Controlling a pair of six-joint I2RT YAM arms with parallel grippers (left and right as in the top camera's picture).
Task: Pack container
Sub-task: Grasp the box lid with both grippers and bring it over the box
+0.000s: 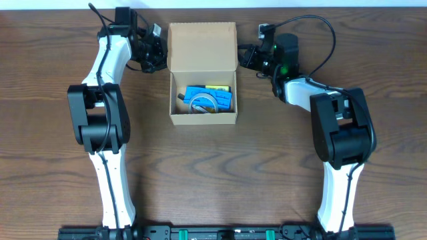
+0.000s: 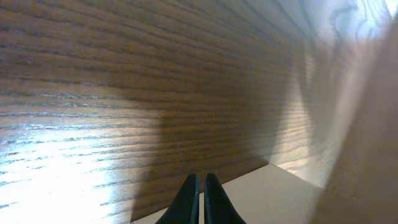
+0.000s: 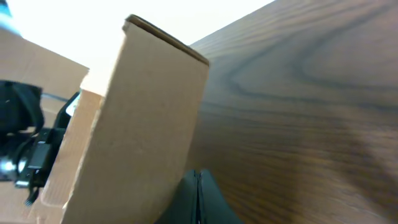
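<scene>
In the upper middle of the overhead frame: one open container [image 1: 202, 47], two arms, two grippers.

The single tan cardboard box sits on the wooden table [image 1: 267, 173] with its flap lid thrown back toward the top edge of the frame. Its one compartment holds blue pieces [image 1: 215, 100] too overlapped to count, one yellow strip [image 1: 218, 87] along the far side, and one pale ring [image 1: 199, 101] lying on the blue. The left gripper [image 1: 159, 60] is just beside the flap's left edge and the right gripper [image 1: 241, 57] just beside its right edge. Each has its fingers pressed together with nothing between them. Whether either touches the cardboard cannot be told.
</scene>
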